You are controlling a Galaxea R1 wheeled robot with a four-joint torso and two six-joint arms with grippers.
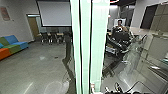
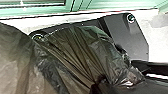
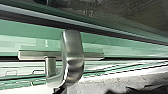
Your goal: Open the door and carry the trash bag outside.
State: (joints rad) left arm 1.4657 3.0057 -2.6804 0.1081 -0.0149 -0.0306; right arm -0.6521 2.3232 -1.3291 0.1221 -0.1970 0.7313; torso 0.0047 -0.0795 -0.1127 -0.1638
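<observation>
One broad floor (image 1: 37,67) stretches left of the green-edged door (image 1: 98,37); opening that looks like my step. The trash bag (image 2: 72,55) is bunched in my clamped left gripper (image 2: 100,82) and must clear the edge. Next: work the handle (image 3: 72,53). Whether my right gripper (image 1: 117,87) is apart or together, I can't tell.
</observation>
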